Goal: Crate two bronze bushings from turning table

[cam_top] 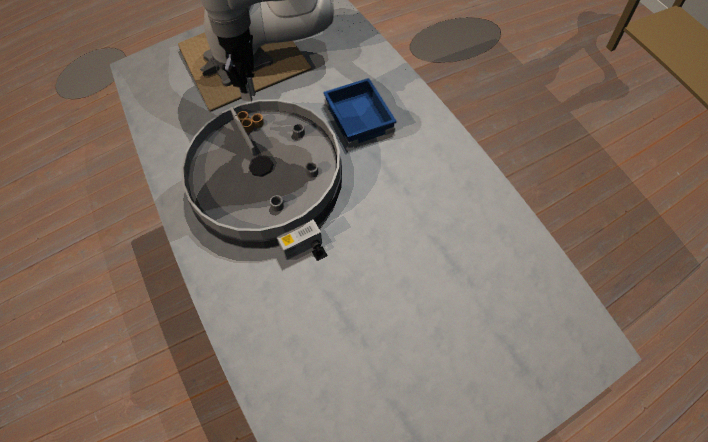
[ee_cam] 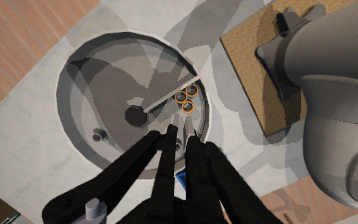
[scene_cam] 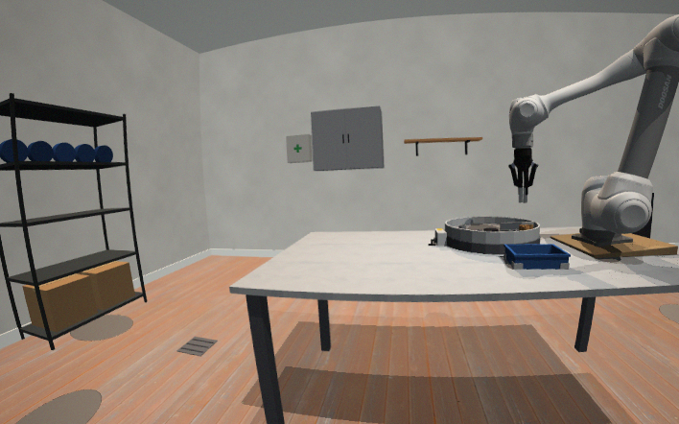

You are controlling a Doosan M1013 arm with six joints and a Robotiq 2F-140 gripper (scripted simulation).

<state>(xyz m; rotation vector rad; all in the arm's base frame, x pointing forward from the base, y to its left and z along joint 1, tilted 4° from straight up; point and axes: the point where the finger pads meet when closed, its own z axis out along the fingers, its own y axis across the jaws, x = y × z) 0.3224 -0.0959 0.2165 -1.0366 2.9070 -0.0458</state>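
Note:
Three bronze bushings (cam_top: pixel 249 119) (ee_cam: pixel 186 98) sit bunched against the fixed sweeper bar (cam_top: pixel 243 132) (ee_cam: pixel 167 98) at the back of the round turning table (cam_top: pixel 261 232) (scene_cam: pixel 490 241) (ee_cam: pixel 61 100). Three grey bushings (cam_top: pixel 298 130) (cam_top: pixel 311 168) (cam_top: pixel 276 202) stand apart on the disc. Two grey bushings show in the wrist view. The blue crate (cam_top: pixel 348 87) (scene_cam: pixel 536 258) stands empty to the right of the turning table. My gripper (cam_top: pixel 248 93) (scene_cam: pixel 522 199) (ee_cam: pixel 181 121) is slightly open and empty. It hangs high above the table's back rim, near the bronze bushings.
A white control box (cam_top: pixel 298 236) with a yellow label sits at the turning table's front. The arm's base stands on a wooden plate (cam_top: pixel 285 64) (scene_cam: pixel 643 246) behind the turning table. A black hub (cam_top: pixel 261 165) marks the disc's centre.

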